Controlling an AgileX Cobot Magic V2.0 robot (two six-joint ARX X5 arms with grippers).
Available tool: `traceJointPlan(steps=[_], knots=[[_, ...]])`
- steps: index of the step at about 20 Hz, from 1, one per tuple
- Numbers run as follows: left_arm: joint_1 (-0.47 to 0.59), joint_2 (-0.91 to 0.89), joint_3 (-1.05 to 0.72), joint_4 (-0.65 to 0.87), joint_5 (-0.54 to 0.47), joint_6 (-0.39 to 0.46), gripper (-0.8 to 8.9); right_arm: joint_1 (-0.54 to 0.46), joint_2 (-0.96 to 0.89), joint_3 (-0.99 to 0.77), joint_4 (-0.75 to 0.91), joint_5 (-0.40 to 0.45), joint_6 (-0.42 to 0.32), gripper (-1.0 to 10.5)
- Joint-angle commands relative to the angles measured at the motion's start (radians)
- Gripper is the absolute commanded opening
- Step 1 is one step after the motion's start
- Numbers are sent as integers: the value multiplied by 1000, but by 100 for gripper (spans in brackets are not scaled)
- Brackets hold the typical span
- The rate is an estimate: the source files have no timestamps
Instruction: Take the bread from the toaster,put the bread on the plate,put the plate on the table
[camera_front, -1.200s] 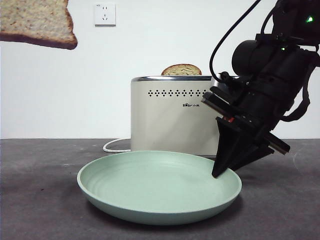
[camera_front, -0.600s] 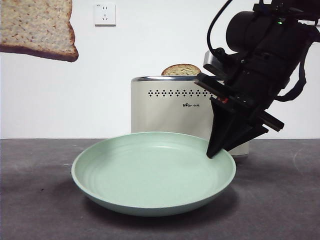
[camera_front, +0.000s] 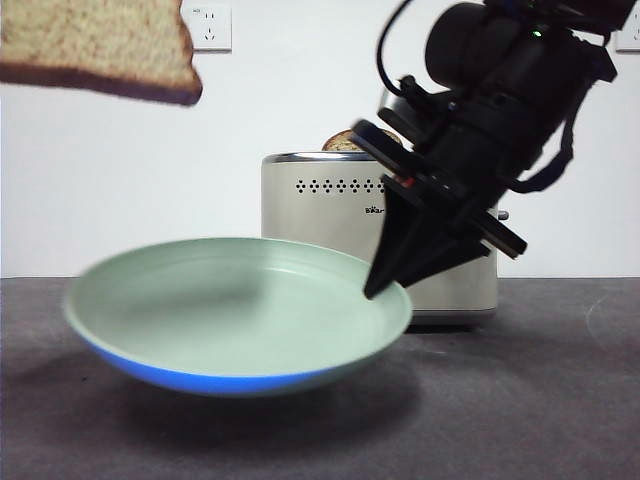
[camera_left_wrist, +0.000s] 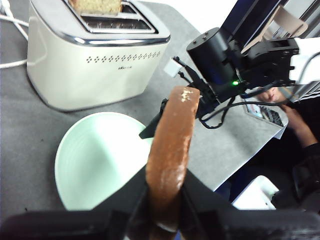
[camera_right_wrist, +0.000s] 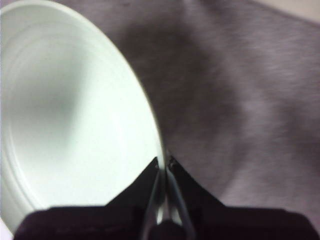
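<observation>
The bread (camera_front: 95, 45) hangs high, pinched on edge by my left gripper (camera_left_wrist: 167, 200), while my right gripper (camera_right_wrist: 164, 165) clamps the rim of the lifted plate (camera_front: 230, 310), so I should keep the plate level under the bread before release.

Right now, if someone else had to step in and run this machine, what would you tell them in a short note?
Left end effector: shut on the bread, held high in the air, out of the toaster.
Right end effector: shut on the rim of the plate, which is lifted off the table and tilted, in front of the toaster.
A second slice sits in the toaster slot.
Done: bread taken out.
Left: lay the bread on the plate, then set the plate down on the table.
</observation>
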Motion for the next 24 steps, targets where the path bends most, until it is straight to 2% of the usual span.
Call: traceJointPlan(steps=[1,10,12,18,19,21,22,24], knots=[[1,26,-4,12,6,-1,-8,39,-19,26,11,-13,55,-12],[6,237,-4,-4,-16,85,-8,146,-31,134,10,14,107,-12],[23,296,-4,-4,-58,109,-8,155,-31,145,9,14,111,-12],[82,482,-4,-6,-71,155,9,157,-31,146,3,12,109,-12],[82,504,-4,-5,-70,155,79,157,-31,146,2,11,109,-12],[82,526,-4,6,-71,156,389,157,-31,146,-4,8,105,-12],[82,526,-4,17,-73,156,476,157,-31,146,-10,8,100,-12],[82,526,1,28,-76,155,473,157,-31,146,-20,10,93,-12]])
